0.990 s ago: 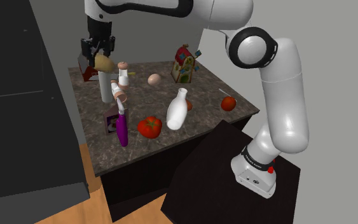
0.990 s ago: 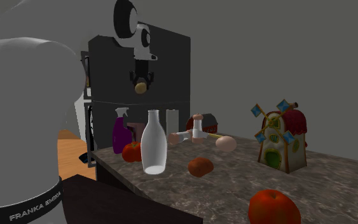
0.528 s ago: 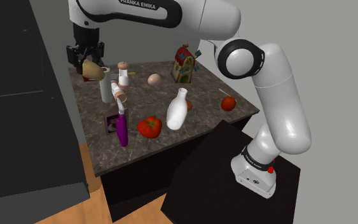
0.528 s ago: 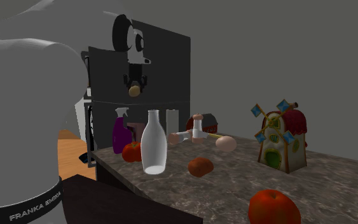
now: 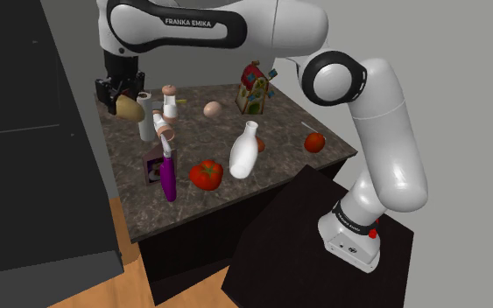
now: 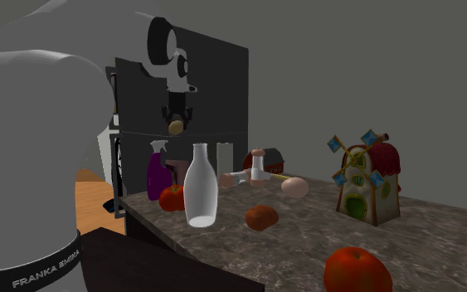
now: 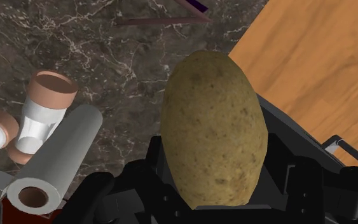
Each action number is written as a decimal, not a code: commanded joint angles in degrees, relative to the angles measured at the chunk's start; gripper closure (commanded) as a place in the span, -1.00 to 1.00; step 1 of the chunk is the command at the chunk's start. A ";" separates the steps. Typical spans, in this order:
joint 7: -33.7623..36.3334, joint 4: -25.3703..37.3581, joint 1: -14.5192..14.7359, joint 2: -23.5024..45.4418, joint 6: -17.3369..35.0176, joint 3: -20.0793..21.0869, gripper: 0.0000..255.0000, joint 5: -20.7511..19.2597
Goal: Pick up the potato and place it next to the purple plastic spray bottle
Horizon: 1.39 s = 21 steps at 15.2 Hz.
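While the jaws pinch it between them, the potato [image 7: 213, 130] sticks out past their tips.

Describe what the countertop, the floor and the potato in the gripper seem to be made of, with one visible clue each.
The countertop is probably stone, marble or granite: pale veins over dark brown-grey. The floor is apparently wood: orange-brown with fine straight grain, matte. The potato has natural vegetable skin, dull tan-olive with small dark speckles.
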 commanded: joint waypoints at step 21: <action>0.45 -12.64 -0.98 2.79 15.28 -0.64 1.00 -0.84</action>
